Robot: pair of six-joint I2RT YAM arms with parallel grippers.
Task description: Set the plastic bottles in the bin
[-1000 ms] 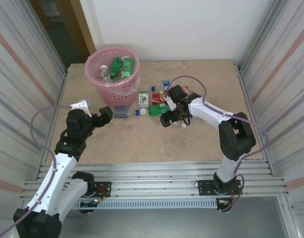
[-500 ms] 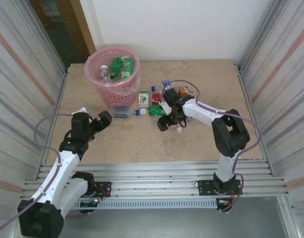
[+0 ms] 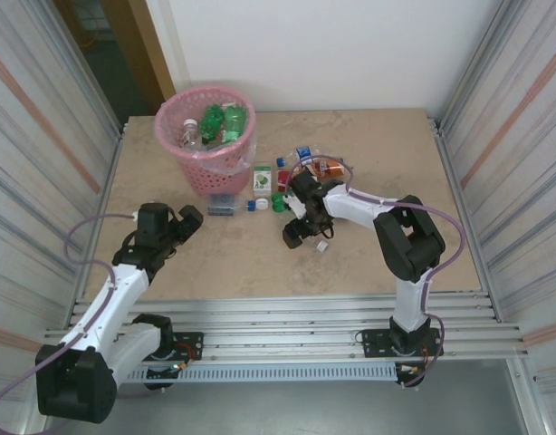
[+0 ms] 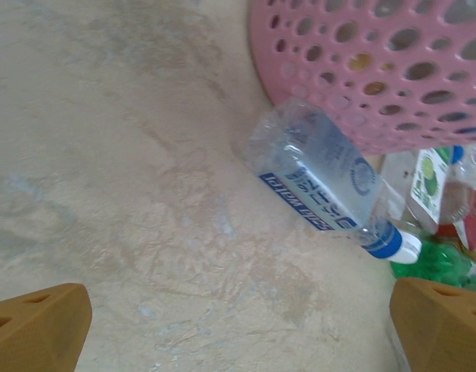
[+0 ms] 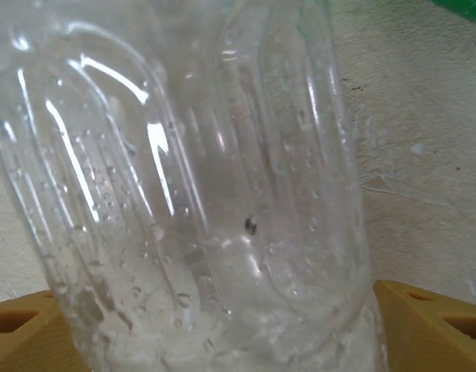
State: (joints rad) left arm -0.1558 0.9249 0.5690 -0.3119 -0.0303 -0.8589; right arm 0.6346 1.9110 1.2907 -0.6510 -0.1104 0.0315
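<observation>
Now the big tan table (image 3: 396, 154) is holding everything. The pink bin (image 3: 201, 172) with round holes is standing at its far left, and green bottles (image 3: 222, 122) are sticking up inside it.

The left gripper (image 4: 238, 325) is hanging wide open over bare table and is holding nothing. The right gripper (image 3: 301, 234) is reaching around a clear bottle (image 5: 199, 178). Its fingers (image 5: 424, 325) are sitting right against the bottle's sides. I cannot tell if they are squeezing it yet.

Since a second ago, the right gripper has been sliding away from the pile and toward the near edge. The left gripper has been pulling back from the bin.

The clear bottle is looking wet, with tiny drops and long ribs. A water bottle (image 4: 323, 186) with a blue label and blue-and-white cap is lying on its side just beside the bottom of the bin. More crushed bottles are lying right of the bin, with a green one (image 3: 280, 201) and an orange-brown one (image 3: 328, 168) among them.
</observation>
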